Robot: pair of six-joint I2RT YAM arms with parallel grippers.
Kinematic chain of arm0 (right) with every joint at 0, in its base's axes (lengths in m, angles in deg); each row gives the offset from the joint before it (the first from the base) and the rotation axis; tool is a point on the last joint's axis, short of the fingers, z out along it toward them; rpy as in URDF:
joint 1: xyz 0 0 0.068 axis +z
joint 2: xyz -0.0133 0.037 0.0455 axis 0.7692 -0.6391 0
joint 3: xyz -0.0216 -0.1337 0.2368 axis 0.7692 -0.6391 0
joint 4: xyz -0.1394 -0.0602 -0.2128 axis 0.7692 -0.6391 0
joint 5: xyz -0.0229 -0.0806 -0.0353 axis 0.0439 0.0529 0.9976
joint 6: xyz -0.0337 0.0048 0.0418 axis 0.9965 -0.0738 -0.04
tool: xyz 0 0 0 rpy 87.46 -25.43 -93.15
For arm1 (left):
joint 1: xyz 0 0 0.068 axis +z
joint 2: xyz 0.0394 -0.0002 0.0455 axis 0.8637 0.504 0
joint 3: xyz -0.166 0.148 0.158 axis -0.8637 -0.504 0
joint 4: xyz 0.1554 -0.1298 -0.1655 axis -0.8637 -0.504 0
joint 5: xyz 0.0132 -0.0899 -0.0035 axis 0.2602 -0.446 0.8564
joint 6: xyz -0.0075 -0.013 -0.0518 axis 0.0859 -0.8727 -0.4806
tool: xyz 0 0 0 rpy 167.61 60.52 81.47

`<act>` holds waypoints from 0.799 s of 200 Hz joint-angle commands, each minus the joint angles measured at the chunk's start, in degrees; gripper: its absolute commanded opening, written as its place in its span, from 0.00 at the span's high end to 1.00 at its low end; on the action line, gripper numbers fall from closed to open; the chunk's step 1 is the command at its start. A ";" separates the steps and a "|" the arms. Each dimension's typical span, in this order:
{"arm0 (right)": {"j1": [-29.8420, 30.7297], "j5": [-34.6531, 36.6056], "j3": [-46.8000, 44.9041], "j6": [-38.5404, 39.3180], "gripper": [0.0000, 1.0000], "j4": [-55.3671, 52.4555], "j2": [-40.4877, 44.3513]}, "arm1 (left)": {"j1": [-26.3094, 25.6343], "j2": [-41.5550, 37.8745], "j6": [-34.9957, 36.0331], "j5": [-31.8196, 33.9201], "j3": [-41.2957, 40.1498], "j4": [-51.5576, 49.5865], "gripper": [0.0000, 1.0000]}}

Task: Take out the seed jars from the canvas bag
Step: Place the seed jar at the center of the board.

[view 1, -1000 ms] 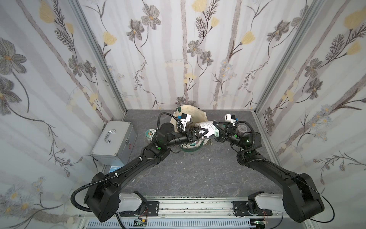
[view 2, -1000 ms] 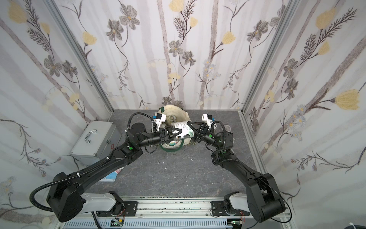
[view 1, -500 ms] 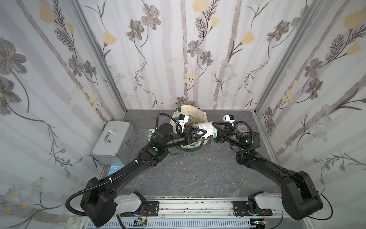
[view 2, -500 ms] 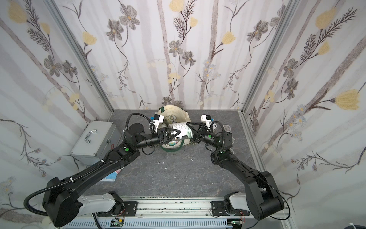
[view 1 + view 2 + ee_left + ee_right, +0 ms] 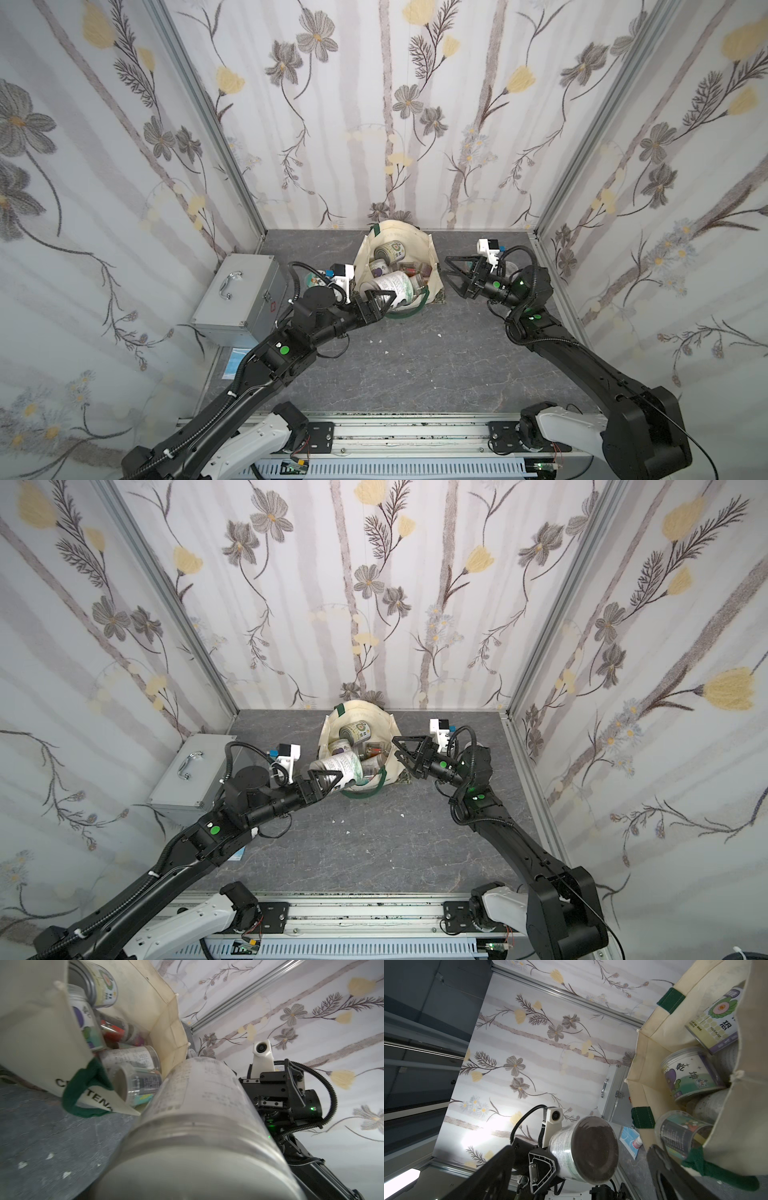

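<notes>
Seed jar [image 5: 386,284] held sideways over the near rim of the canvas bag [image 5: 409,232], at the tabletop's back edge.
We fear the left gripper [image 5: 380,301], pinching one end only, lets it pivot and drop onto the jars below [image 5: 390,251]; the right gripper [image 5: 451,275] hangs spread and empty, steadying nothing.

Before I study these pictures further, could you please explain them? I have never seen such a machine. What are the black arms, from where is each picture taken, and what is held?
These are two black robot arms, each ending in a two-finger gripper. Both top views look down from above; the other two pictures come from cameras on the wrists. On the grey table are a canvas bag with jars inside and a silver case. The left gripper is shut on one seed jar near the bag's mouth. The right gripper is open and empty, beside the bag.
</notes>
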 commanded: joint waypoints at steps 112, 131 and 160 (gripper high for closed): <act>-0.12 2.99 3.74 10.66 0.00 -14.68 2.53 | 16.58 8.81 11.64 16.38 5.29 -37.53 0.26; -0.07 3.18 3.69 10.92 0.00 -15.26 3.11 | 18.34 13.78 13.88 15.57 6.27 -36.68 0.25; -0.11 3.33 3.38 11.28 0.00 -15.74 3.69 | 21.18 20.75 16.34 13.86 6.80 -34.48 0.25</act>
